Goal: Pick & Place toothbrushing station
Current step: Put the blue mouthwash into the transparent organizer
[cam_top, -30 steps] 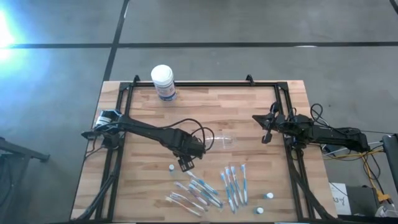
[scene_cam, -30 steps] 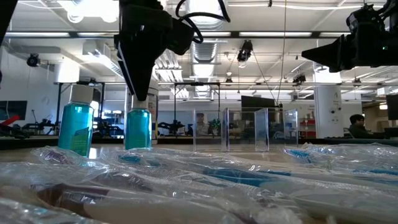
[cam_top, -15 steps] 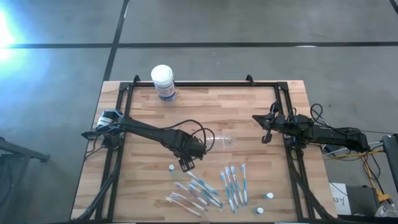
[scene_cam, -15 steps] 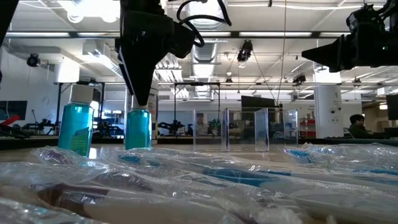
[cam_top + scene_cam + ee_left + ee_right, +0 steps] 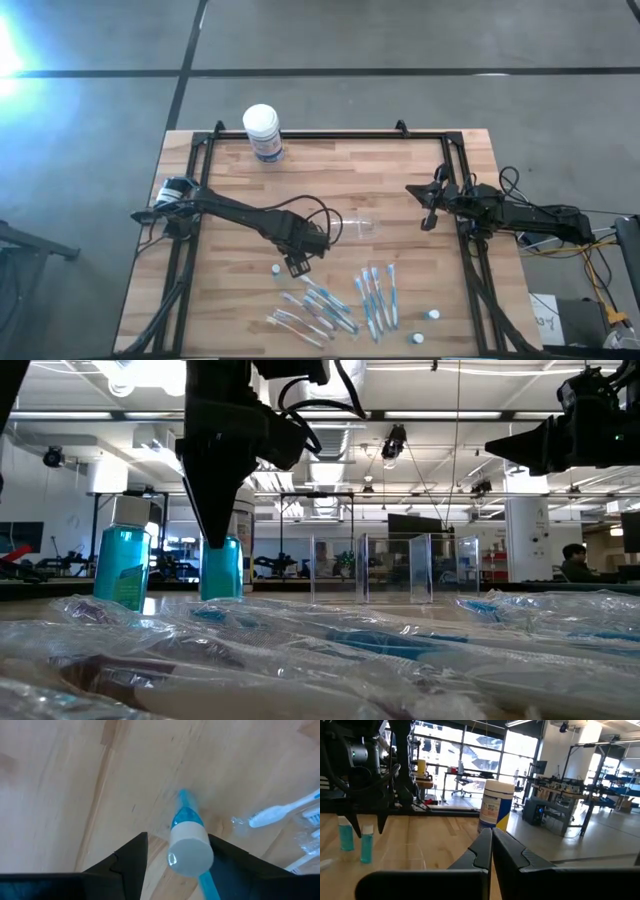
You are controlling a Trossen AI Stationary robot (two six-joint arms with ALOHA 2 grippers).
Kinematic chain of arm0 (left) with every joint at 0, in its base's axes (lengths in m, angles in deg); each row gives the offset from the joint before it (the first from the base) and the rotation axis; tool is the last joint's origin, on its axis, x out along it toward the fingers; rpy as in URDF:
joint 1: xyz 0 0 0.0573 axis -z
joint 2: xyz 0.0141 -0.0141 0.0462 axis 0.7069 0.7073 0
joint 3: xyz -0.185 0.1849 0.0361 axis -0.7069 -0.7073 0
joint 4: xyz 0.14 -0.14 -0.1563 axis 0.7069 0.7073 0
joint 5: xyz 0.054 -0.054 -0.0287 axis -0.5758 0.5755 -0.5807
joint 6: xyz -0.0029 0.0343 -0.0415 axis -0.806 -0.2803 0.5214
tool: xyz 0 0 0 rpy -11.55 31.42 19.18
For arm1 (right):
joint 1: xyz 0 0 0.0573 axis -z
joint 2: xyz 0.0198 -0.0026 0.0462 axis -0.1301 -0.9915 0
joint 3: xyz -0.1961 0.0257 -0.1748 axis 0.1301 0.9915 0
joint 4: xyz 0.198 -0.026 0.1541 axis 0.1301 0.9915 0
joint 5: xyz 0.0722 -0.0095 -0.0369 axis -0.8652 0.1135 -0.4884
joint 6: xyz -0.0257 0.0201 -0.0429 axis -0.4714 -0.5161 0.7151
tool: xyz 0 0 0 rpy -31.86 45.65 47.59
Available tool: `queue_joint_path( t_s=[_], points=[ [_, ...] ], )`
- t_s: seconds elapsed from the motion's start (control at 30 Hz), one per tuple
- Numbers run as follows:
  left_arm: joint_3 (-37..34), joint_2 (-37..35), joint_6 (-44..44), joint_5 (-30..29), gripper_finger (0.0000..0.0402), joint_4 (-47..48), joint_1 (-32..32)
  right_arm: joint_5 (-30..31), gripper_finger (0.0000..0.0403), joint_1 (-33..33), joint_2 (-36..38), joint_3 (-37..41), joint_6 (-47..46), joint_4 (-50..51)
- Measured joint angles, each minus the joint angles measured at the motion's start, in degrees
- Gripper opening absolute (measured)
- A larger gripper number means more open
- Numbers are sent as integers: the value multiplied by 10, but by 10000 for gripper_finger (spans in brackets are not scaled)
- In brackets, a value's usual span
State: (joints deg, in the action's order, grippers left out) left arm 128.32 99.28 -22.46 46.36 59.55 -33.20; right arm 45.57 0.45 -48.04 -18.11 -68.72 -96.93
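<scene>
While the right arm waits at the counter's right edge, its right gripper (image 5: 428, 205) clenched with fingers (image 5: 485, 851) pressed together on nothing, the left arm reaches across the pale wooden plank counter (image 5: 330, 170). Left gripper (image 5: 290, 265) hangs over a small upright bottle of teal liquid with a white cap (image 5: 187, 851); fingers (image 5: 131, 857) stand spread either side of the cap, apart from it, nothing grasped. Second teal bottle (image 5: 122, 565) stands beside it. Toothbrushing station, a small clear plastic holder (image 5: 362, 226), sits on the counter near mid-table, just right of the left wrist, untouched. Wrapped blue-and-white toothbrushes (image 5: 375, 298) lie scattered toward the front edge. White round tub with blue label (image 5: 262, 132) stands at the far edge.
</scene>
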Motion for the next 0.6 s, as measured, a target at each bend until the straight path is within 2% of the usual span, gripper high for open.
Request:
queue_joint_path(
  t_s=[0.6],
  points=[
    [28,-3,5,17,197,7,0,0,8,0,0,0,2,0]
  ],
)
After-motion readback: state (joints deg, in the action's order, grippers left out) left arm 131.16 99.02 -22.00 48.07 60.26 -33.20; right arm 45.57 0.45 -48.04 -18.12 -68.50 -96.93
